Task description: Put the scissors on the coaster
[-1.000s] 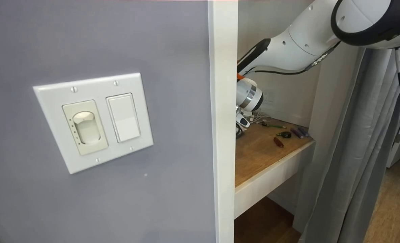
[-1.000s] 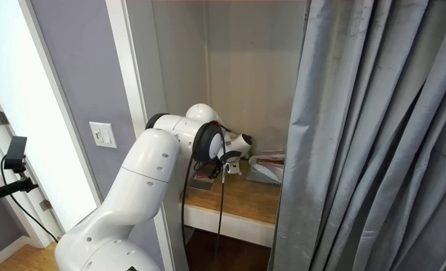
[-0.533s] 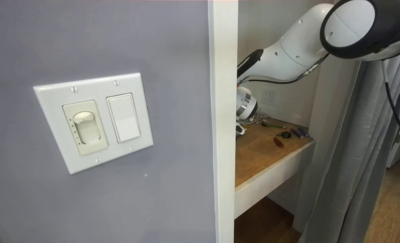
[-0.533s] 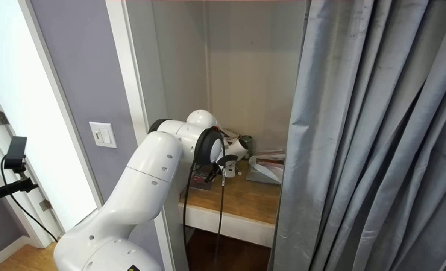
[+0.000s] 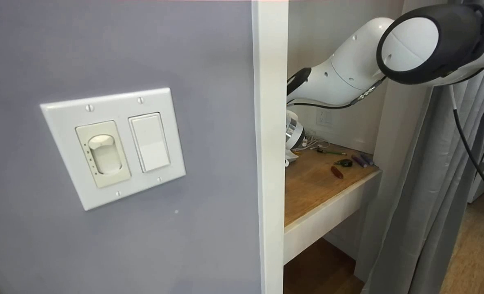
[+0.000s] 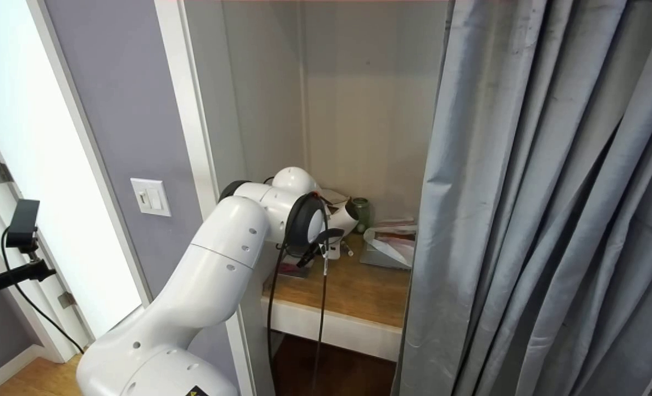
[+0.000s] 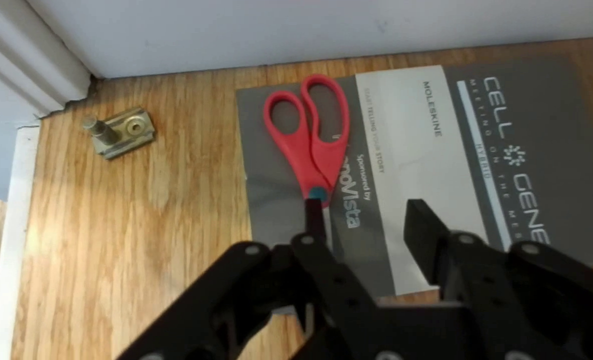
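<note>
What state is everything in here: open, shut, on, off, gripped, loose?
Notebook: looks shut, flat, paper band across it.
Scissors: look shut, lying ungripped on the notebook.
Robot's jaws: open, holding nothing.
Curtain: drawn aside, hanging in folds.
Dimmer slider: looks set near the top.
Rocker switch: on or off, I can't tell.

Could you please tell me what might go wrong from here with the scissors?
In the wrist view the hand is open, with one finger overlapping the scissors near their pivot, so lowering might press them rather than straddle them. They lie on a gray booklet, which could slide along. The wall close beyond may limit movement that way.
</note>
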